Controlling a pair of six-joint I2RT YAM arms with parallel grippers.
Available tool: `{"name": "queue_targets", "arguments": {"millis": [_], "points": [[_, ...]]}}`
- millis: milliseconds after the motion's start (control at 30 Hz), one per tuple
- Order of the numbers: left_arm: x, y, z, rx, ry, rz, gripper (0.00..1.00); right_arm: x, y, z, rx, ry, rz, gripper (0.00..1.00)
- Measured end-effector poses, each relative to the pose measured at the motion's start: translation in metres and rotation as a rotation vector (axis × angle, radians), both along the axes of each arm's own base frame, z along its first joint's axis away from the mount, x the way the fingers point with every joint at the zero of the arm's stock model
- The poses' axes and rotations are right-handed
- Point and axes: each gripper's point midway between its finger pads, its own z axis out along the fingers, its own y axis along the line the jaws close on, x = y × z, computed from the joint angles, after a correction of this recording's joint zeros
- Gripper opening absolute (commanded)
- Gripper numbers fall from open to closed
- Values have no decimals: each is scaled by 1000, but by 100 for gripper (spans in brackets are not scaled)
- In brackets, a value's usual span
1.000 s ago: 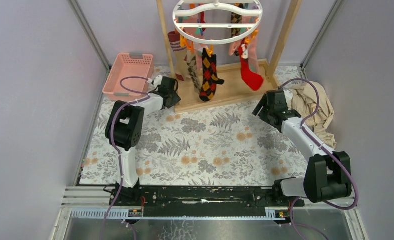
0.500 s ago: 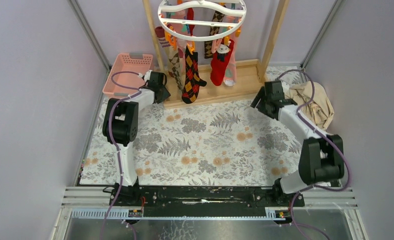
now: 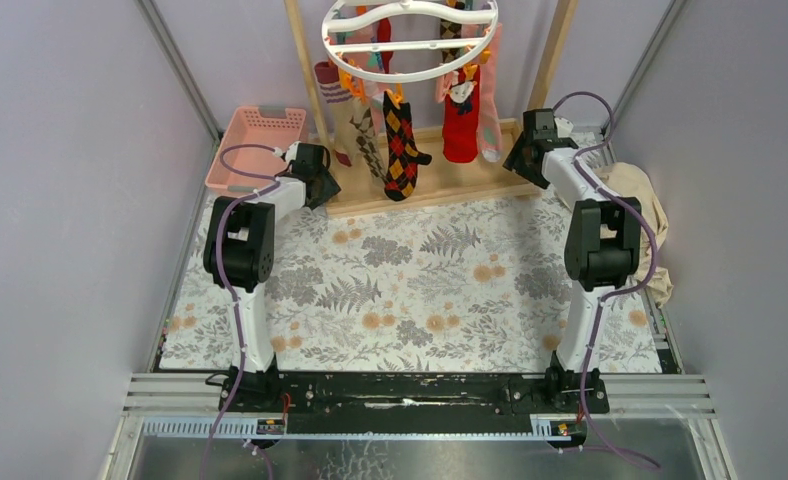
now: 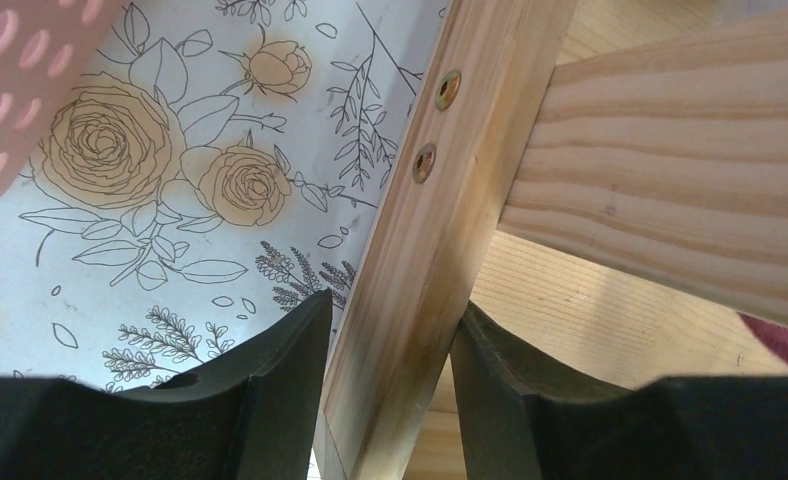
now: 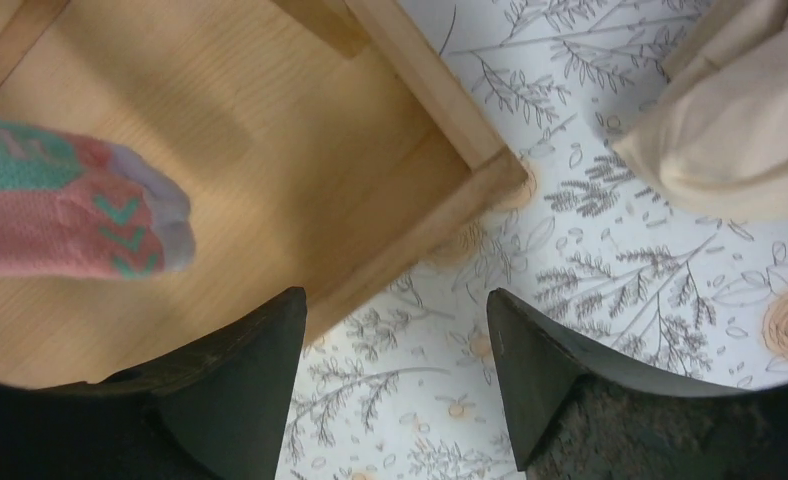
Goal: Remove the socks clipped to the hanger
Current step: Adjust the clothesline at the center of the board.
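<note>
The red, pink and argyle fabric socks [image 3: 400, 140] hang clipped to the round white plastic hanger [image 3: 410, 77], over the pale wooden frame [image 3: 470, 178]. The left gripper [image 4: 390, 320] straddles its board, grip unclear; the right gripper [image 5: 395, 325] gapes empty above its corner.

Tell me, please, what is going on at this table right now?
Two arms are meant to pull socks off a round clip hanger. The socks hang from it, none held. The left gripper straddles a bar of the wooden frame; whether it grips is unclear. The right gripper is open and empty over the frame's corner, beside the toe of a pink sock.
</note>
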Motion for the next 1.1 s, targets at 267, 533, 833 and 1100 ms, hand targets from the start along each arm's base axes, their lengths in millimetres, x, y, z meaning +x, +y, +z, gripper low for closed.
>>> {"name": "queue_targets", "arguments": {"millis": [267,533,833,1100], "points": [[0,0,0,-13,3,-6,53,23,0,-18,-10,12,-10,59],[0,0,0,-25,4,-11,53,45,13,-21,45,-32,28,55],[0,-1,-1,-31,5,-15,53,50,19,-40,40,-13,52,54],[4,-1,-1,-38,3,-17,53,51,25,-47,26,-23,79,48]]}}
